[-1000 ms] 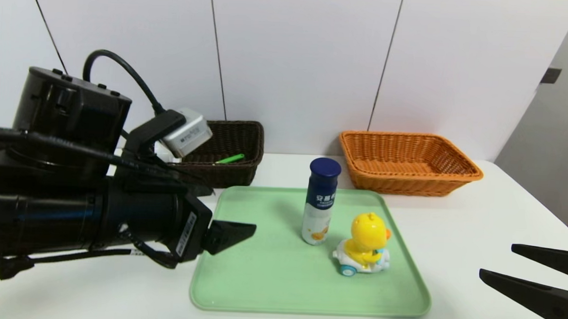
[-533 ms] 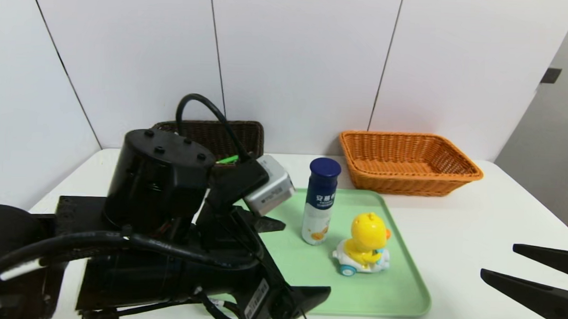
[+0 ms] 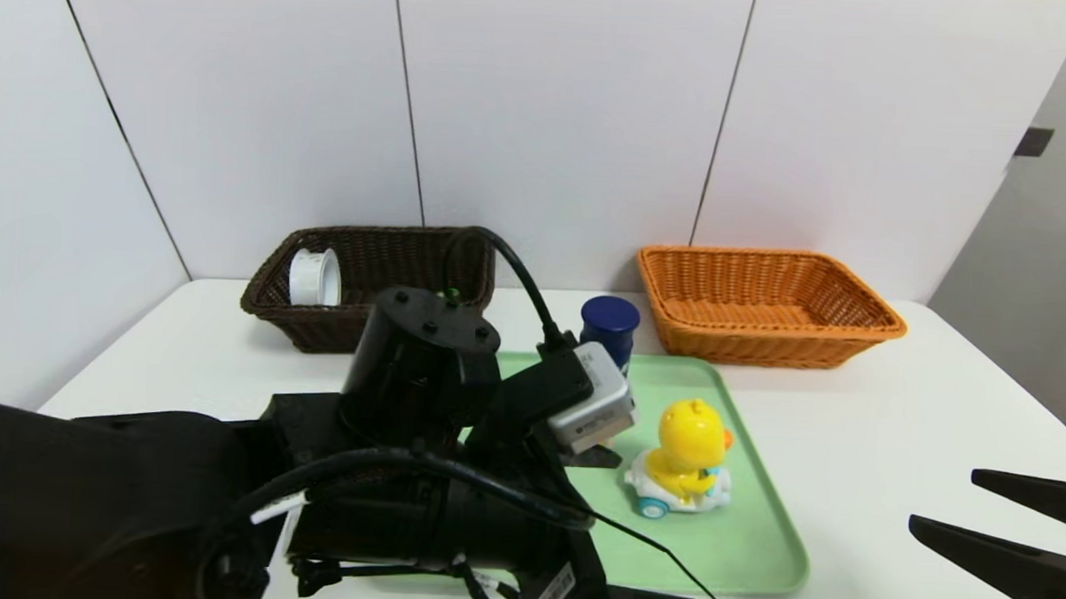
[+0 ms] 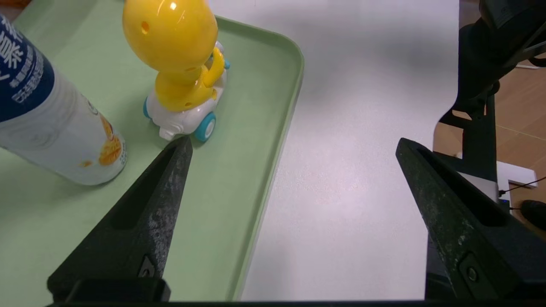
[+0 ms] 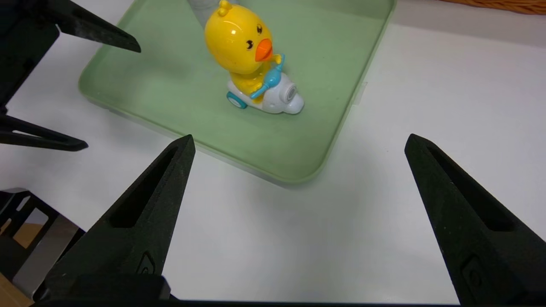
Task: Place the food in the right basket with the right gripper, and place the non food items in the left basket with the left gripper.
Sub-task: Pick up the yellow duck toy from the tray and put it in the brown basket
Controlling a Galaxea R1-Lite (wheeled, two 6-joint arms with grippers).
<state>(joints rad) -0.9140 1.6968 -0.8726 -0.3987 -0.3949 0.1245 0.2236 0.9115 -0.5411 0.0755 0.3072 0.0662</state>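
Note:
A yellow duck toy (image 3: 682,460) on a white scooter stands on the green tray (image 3: 755,538), and a white bottle with a blue cap (image 3: 610,324) stands upright just behind it. My left gripper (image 3: 640,529) hangs open over the tray's front part, left of the duck. In the left wrist view that gripper (image 4: 294,143) holds nothing; one fingertip lies close to the duck's (image 4: 183,72) wheel, the bottle (image 4: 47,115) beside it. My right gripper (image 3: 943,500) rests open and empty near the table's right front, facing the duck (image 5: 251,64) in its own view (image 5: 299,138).
A dark brown basket (image 3: 365,276) at the back left holds a white roll (image 3: 315,277) and a small green item (image 3: 452,292). An orange basket (image 3: 763,303) stands at the back right. My bulky left arm hides the tray's left half.
My left arm has swung from the brown basket rightward and forward across the tray, ending beside the duck. The brown basket and its white roll are now uncovered. The right gripper barely moved.

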